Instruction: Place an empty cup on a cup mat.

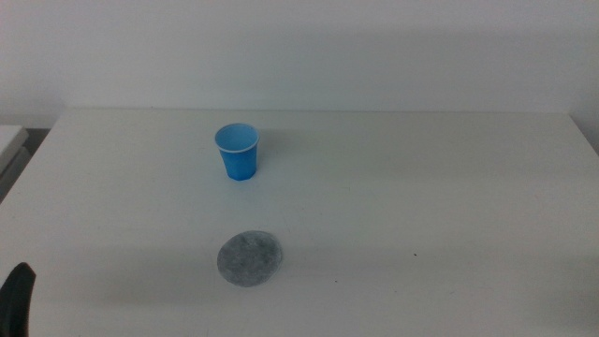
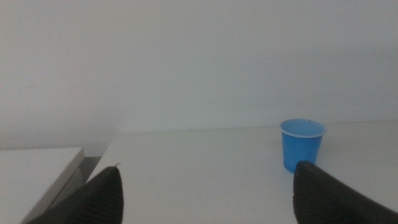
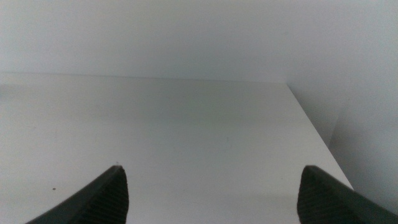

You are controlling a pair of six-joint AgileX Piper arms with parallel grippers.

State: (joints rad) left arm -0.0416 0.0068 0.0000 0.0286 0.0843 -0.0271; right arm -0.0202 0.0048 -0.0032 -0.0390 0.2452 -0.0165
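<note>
Cup [image 1: 239, 151] stands upright and empty toward the far edge of the worktop [image 1: 421, 206], a little left of centre, and the cup mat [image 1: 249, 258] lies flat nearer the near edge, well apart from the cup and almost directly in line with it. Neither of my end effectors holds anything: my left end effector [image 2: 205, 196] waits high by the near left corner with its jaws spread wide, and my right end effector [image 3: 211, 196] is likewise spread wide over bare worktop at the right side. As I judge it, the step in hand is the reach and grasp, and the left arm is the nearer one. To do it well I would come in level at mid-height on the cup wall, keep the jaws clear of the thin rim, and close gently, since a light tapered cup will likely tip or crush. The middle view alone shows the mat and how cup and mat lie relative to each other; my left wrist view shows the cup side-on, confirming it is upright, but no mat; my right wrist view shows neither.
</note>
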